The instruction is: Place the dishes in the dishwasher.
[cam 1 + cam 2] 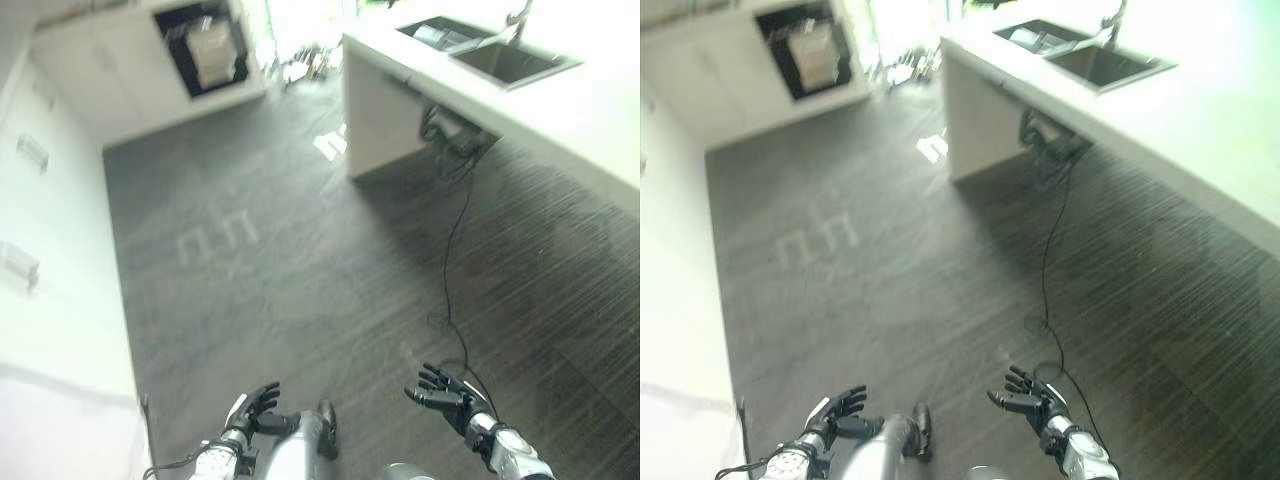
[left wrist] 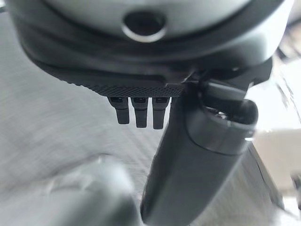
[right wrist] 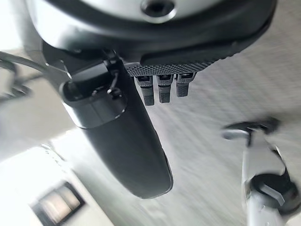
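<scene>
Both of my hands hang low over the dark wood-grain floor and hold nothing. My left hand [image 1: 256,408] is at the bottom centre-left, fingers relaxed and spread; its wrist view shows straight fingers [image 2: 141,112] and a thumb [image 2: 197,160] over bare floor. My right hand [image 1: 441,392] is at the bottom centre-right, also open, with its thumb [image 3: 122,141] standing out. A dark open appliance bay [image 1: 200,45] holding something white sits in the far cabinets. A sink [image 1: 508,60] is set in the white counter at the far right; I cannot make out any dishes.
A white island counter [image 1: 560,115] runs along the right, its end panel [image 1: 385,115] standing on the floor. White cabinets with handles [image 1: 32,152] line the left side. Open floor [image 1: 300,260] stretches between them toward the far appliance.
</scene>
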